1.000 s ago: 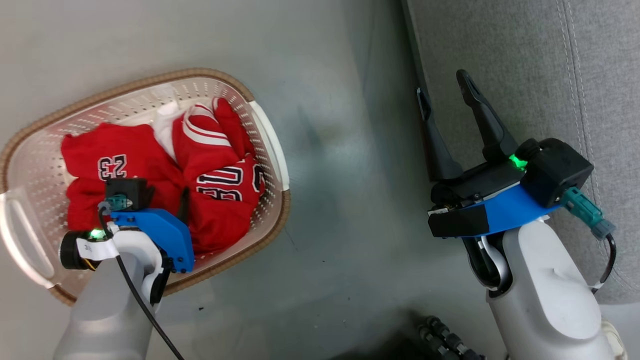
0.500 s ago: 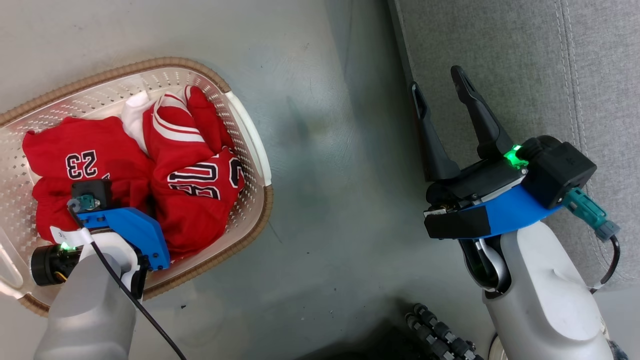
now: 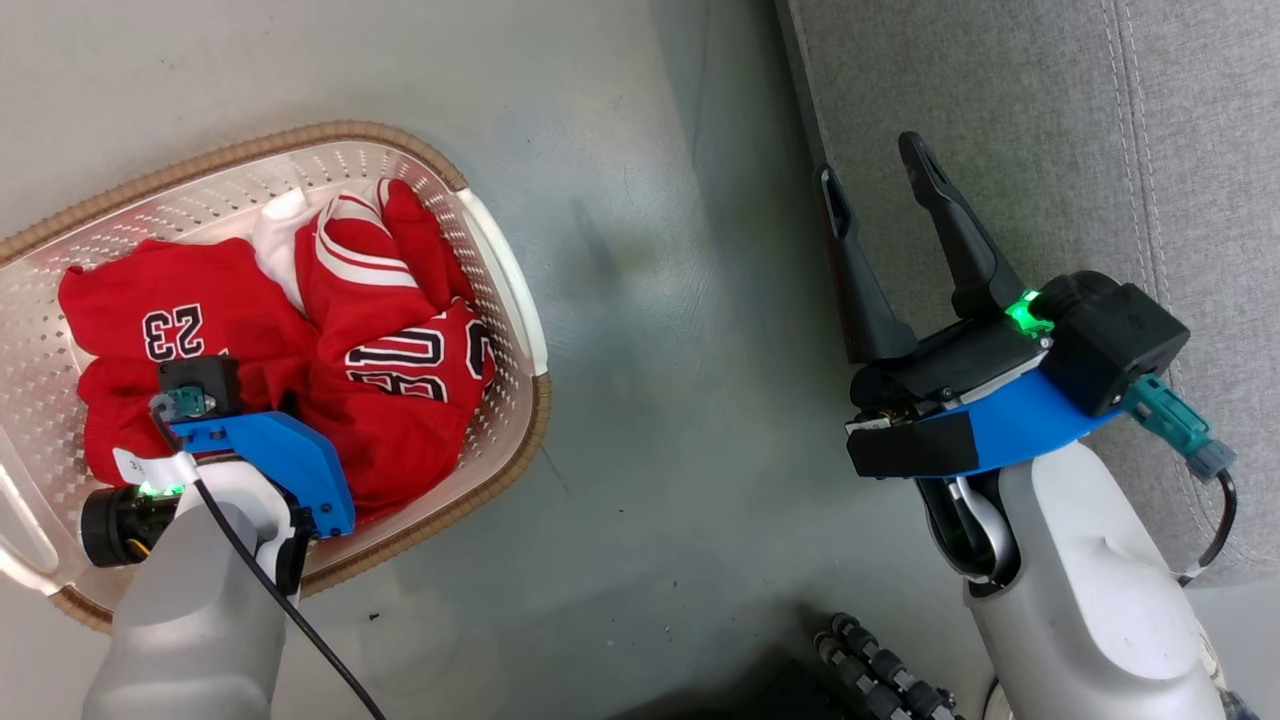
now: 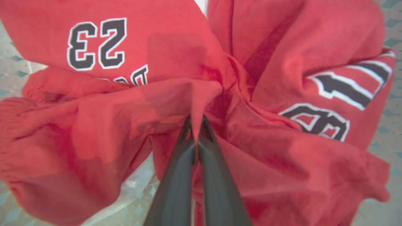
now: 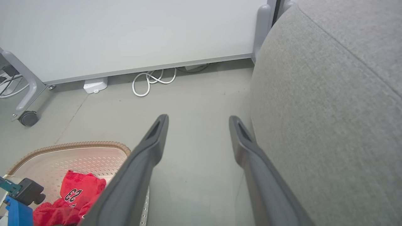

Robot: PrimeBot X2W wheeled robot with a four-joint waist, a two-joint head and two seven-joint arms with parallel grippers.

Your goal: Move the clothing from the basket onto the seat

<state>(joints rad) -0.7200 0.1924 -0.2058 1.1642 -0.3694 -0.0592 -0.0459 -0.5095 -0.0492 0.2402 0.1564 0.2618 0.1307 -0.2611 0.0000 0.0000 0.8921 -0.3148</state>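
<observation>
In the head view I saw the basket (image 3: pixel 300 135) at about nine o'clock, standing on the grey floor (image 3: pixel 650 400). Both pieces of the clothing (image 3: pixel 390 420) lay inside it and covered most of its bottom. The piece with the "23" was on the nine o'clock side of the basket. The piece with white stripes and large black letters was on the three o'clock side. The two pieces touched in the middle (a little white cloth showed between them toward twelve o'clock).

The left gripper (image 4: pixel 196 124) was down in the basket, at the six o'clock part of the pile. In the left wrist view its two fingers were almost together, and a fold of the red cloth was pinched between their tips.

The seat (image 3: pixel 1000 100) filled the head view from one to three o'clock, well apart from the basket. The right gripper (image 3: pixel 868 165) hung at about three o'clock, over the seat's edge where it meets the floor. Its fingers were spread wide, pointed toward twelve o'clock, and had nothing between them.

In the right wrist view the basket with red cloth in it was at seven o'clock. A white cable (image 5: pixel 150 83) lay on the floor at eleven o'clock.
</observation>
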